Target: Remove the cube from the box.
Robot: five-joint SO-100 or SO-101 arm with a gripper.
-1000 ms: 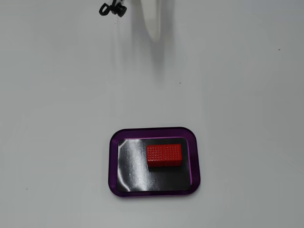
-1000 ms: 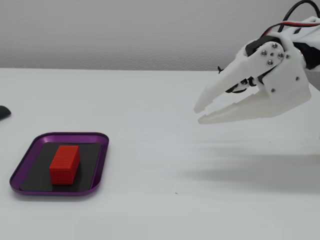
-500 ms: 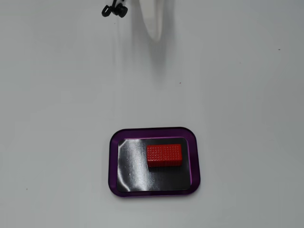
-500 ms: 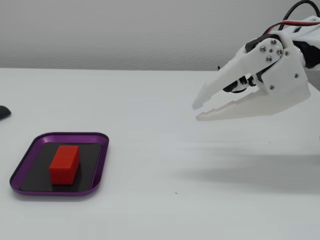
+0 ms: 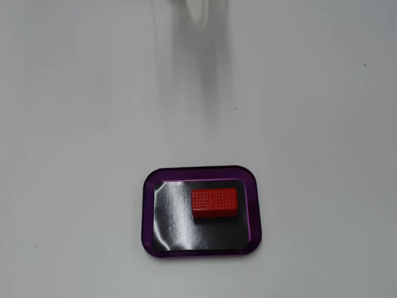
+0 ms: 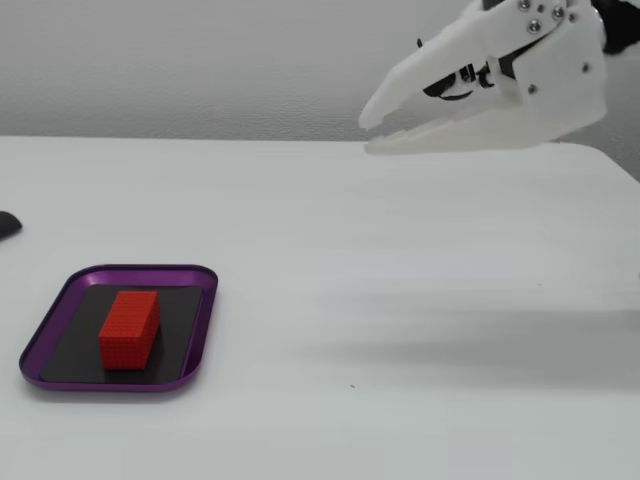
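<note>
The red cube [image 5: 214,203] lies flat inside the purple-rimmed box [image 5: 149,211], toward its right half in the top-down fixed view. From the side, the cube [image 6: 129,327] sits in the box [image 6: 200,330] at the lower left. My white gripper [image 6: 366,134] hangs high at the upper right, far from the box, fingers pointing left and slightly down. Its jaws are slightly open with nothing between them. From above, only the blurred tip of the gripper [image 5: 198,13] shows at the top edge.
The white table [image 6: 330,300] spreads wide between gripper and box. A small dark object [image 6: 6,224] sits at the left edge in the side view. A grey wall stands behind the table.
The gripper has risen and shifted a little left in the side view. From above, it has drawn back toward the top edge and the black cable has left the picture. Cube and box have not moved.
</note>
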